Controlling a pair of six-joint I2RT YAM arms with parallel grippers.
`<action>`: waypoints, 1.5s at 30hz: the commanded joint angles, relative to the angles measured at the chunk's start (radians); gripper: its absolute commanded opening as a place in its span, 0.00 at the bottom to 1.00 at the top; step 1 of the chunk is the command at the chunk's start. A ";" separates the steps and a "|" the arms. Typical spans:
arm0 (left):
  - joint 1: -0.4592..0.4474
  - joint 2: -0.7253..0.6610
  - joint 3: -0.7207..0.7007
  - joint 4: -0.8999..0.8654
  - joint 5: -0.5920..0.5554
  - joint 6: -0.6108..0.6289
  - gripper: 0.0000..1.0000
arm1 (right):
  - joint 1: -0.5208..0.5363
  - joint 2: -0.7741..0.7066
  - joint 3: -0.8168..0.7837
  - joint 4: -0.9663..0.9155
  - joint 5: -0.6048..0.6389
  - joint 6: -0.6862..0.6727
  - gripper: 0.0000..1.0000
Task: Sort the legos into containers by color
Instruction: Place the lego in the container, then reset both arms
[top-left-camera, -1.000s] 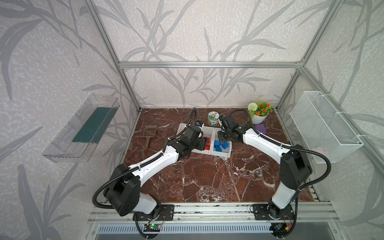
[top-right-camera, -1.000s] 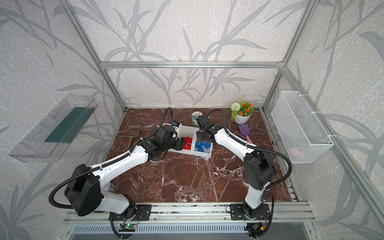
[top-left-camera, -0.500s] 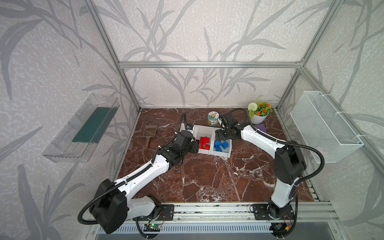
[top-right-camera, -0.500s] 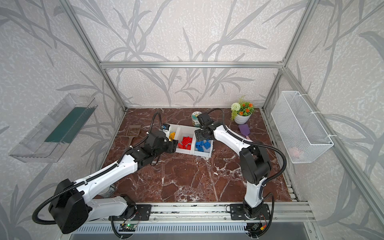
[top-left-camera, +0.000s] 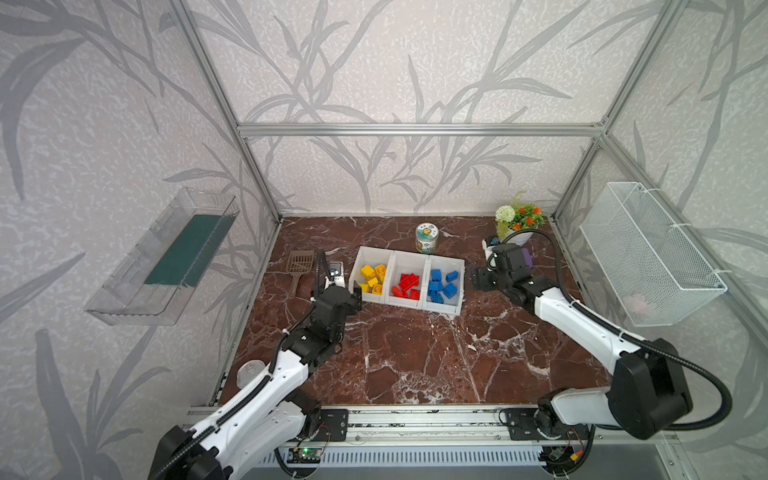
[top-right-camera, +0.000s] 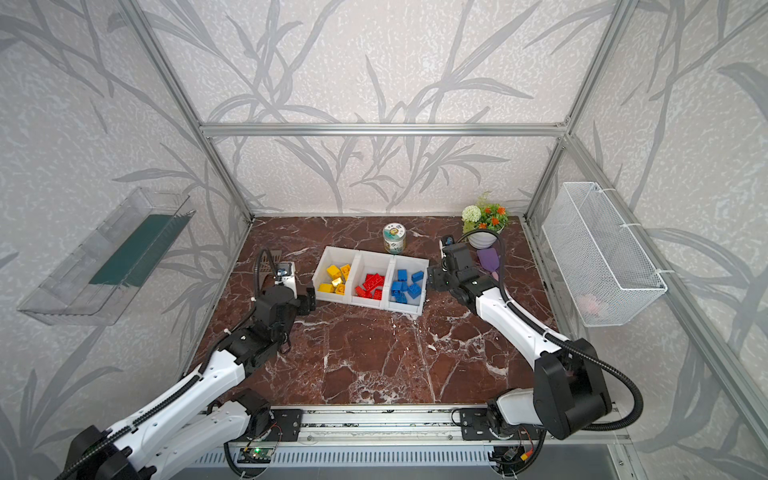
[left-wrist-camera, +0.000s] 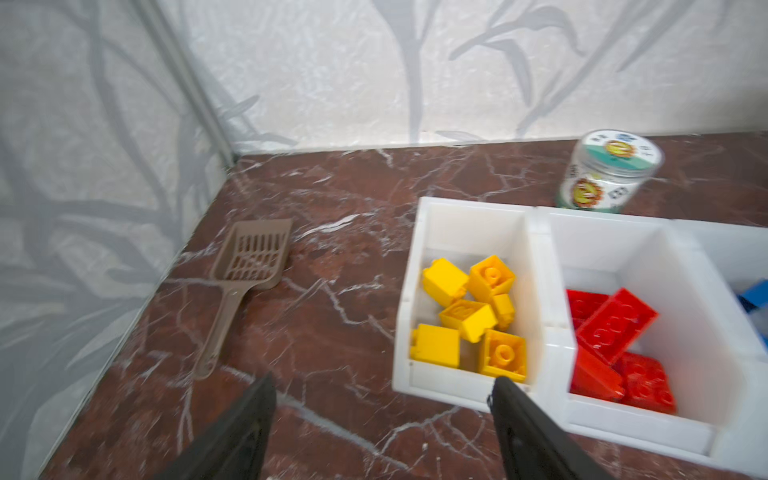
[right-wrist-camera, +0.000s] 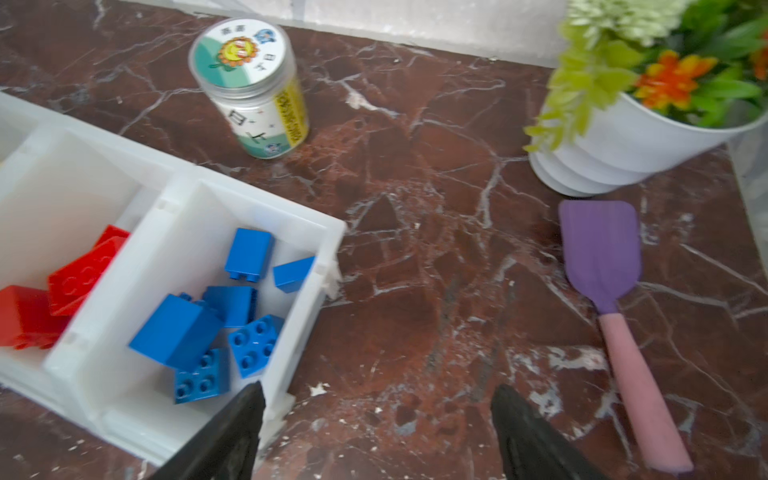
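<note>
I see a row of three joined white plastic open-top bins (top-left-camera: 444, 308) on the dark red marble worktop (top-left-camera: 415, 361). Yellow studded plastic bricks (top-left-camera: 372, 278) lie in the bin at the row's left end, red bricks (top-left-camera: 405, 284) in the middle bin, and blue bricks (top-left-camera: 442, 284) in the right-end bin. My left tool (left-wrist-camera: 382, 380) hangs just beside the yellow end of the row, jaws spread wide and empty. My right tool (right-wrist-camera: 379, 388) hangs near the blue end, also spread wide and holding nothing. A round labelled jar (top-left-camera: 427, 237) stands just behind the row.
</note>
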 joint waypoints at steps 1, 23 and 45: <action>0.038 -0.037 -0.093 0.157 -0.220 0.048 0.89 | -0.053 -0.065 -0.129 0.233 0.016 -0.067 0.89; 0.435 0.647 -0.015 0.685 0.211 0.126 0.98 | -0.281 0.233 -0.501 1.128 -0.156 -0.164 0.99; 0.456 0.720 -0.120 0.972 0.226 0.129 0.99 | -0.281 0.201 -0.477 1.029 -0.159 -0.167 0.99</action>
